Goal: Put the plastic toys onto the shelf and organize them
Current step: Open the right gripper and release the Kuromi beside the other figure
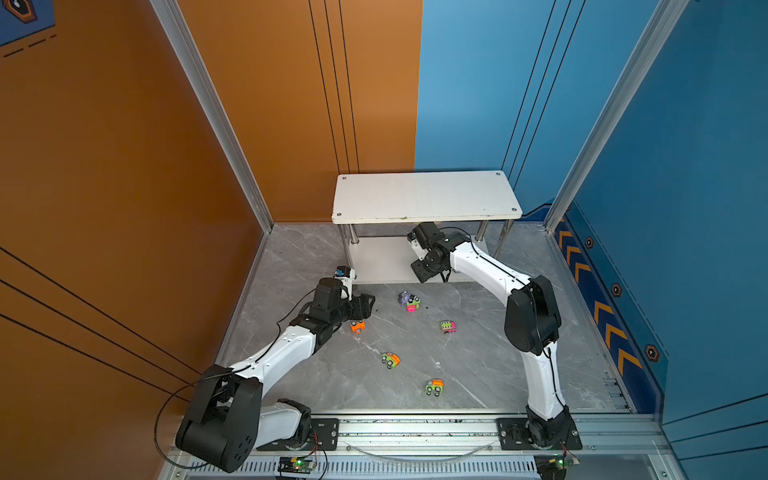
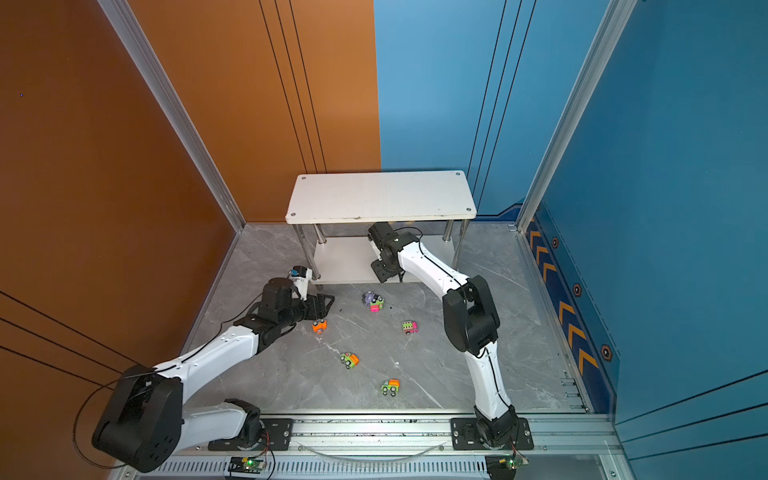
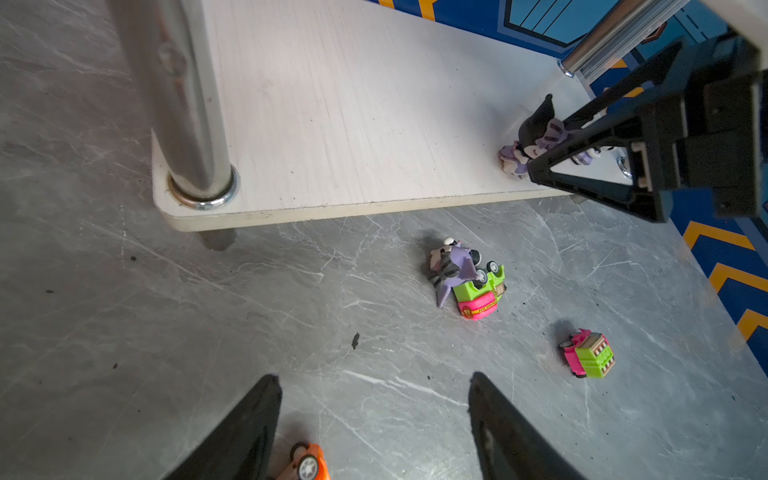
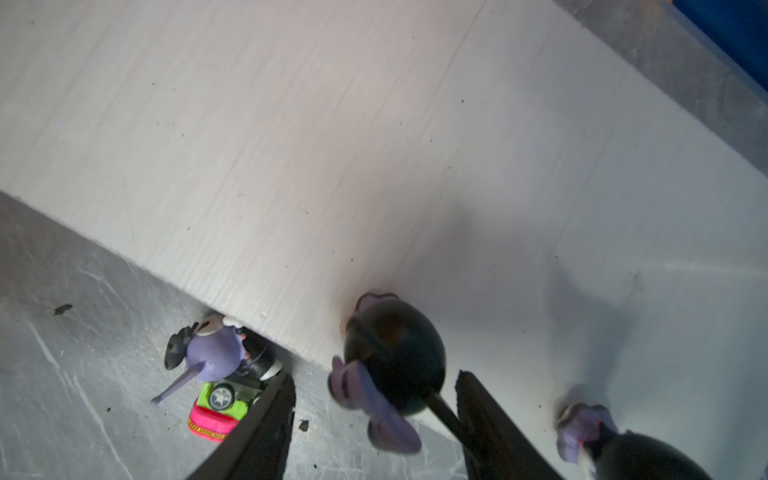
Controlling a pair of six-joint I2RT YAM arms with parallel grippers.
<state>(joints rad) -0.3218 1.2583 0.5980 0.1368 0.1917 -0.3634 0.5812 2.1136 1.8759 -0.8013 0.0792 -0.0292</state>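
Observation:
The white shelf (image 1: 424, 195) stands at the back. My right gripper (image 4: 376, 380) reaches under its top board and is open around a black-and-purple figurine (image 4: 395, 353) that stands near the front edge of the lower tier (image 4: 374, 145). A second figurine (image 4: 623, 451) stands beside it. My left gripper (image 3: 373, 378) hangs open over the floor with nothing between its fingers, and an orange car (image 3: 309, 463) lies by one finger. On the floor a purple figurine (image 1: 405, 298) leans on a green-and-pink car (image 1: 412, 306).
A pink-and-green car (image 1: 448, 327) and two green-and-orange cars (image 1: 390, 360) (image 1: 434, 387) lie scattered on the grey floor. A chrome post (image 3: 187, 104) of the shelf stands close to my left gripper. Orange and blue walls enclose the cell.

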